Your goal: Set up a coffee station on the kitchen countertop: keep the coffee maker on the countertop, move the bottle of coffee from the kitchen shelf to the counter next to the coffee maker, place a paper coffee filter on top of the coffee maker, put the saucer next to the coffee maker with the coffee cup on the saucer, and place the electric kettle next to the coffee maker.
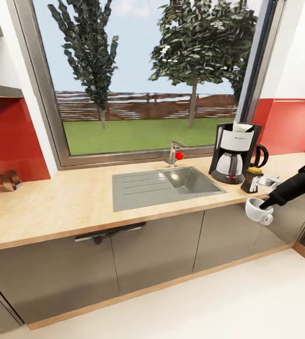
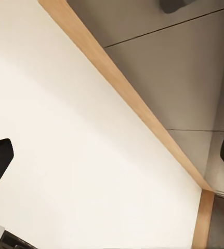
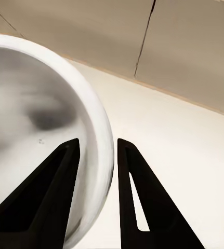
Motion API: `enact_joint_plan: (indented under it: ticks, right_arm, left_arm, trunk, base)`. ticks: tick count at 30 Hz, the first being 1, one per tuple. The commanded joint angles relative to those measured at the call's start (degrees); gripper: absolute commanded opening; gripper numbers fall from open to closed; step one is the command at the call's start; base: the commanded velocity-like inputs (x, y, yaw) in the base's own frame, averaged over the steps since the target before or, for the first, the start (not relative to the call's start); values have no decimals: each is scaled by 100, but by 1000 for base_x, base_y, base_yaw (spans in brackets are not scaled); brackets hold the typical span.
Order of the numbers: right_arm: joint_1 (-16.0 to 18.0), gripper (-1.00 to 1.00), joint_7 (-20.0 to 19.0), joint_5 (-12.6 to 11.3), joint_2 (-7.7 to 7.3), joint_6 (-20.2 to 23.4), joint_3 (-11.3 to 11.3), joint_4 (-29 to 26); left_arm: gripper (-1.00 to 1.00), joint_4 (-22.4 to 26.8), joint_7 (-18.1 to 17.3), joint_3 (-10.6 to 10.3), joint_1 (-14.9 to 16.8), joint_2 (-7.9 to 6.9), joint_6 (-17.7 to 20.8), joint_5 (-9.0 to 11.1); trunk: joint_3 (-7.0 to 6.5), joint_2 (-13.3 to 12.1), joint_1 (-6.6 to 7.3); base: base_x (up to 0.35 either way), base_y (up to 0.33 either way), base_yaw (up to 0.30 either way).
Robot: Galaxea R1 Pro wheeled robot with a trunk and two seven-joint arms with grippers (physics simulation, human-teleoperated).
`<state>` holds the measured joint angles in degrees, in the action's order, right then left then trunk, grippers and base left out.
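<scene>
Head view: the right gripper (image 1: 265,205) carries the coffee cup (image 1: 258,210) just off the front edge of the counter (image 1: 77,197), near its right end, over the floor (image 1: 218,301). In the right wrist view the fingers (image 3: 44,197) straddle the cup's rim, one inside the bowl and one outside, pinching the wall; this rim pinch appears chosen because the cup is too wide to span whole.

The coffee maker (image 1: 232,153) stands toward the counter's back right, beside the sink (image 1: 166,186), with the paper coffee filter (image 1: 243,127) already resting in its top. The bottle of coffee (image 1: 252,179) stands just in front of it, toward the front edge. A pale object right of the bottle is probably the saucer (image 1: 270,181), though it is too small to confirm. A dark handle behind the machine may belong to the electric kettle (image 1: 261,155).

The left gripper (image 2: 112,161) hangs low over the floor by the cabinet plinth, its finger tips spread wide with nothing between them, presumably parked clear of the work.

The cup is not yet on the saucer.
</scene>
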<state>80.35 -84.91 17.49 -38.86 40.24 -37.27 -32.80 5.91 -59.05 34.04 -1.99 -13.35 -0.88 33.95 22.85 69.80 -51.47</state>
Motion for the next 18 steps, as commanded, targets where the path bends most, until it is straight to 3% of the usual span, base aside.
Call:
enact_joint_plan:
  ticks: [1,7,18]
  right_arm:
    - [7,-100,-27,18,-1,63,-17,-8]
    - [7,-100,-26,24,-1,63,-17,-7]
    - [7,-100,-26,34,-6,63,-14,-3]
  left_arm:
    - [100,7,-10,-38,-3,-1,-9,42]
    - [100,7,-10,-39,-3,-1,-9,40]
    - [100,7,-10,-47,-3,-1,-9,40]
  trunk:
    - [2,4,-1]
    - [-17,4,-1]
    - [-20,4,-1]
  base:
    - [0,0,-237]
    - [0,-48,-194]
    - [67,-281,-17]
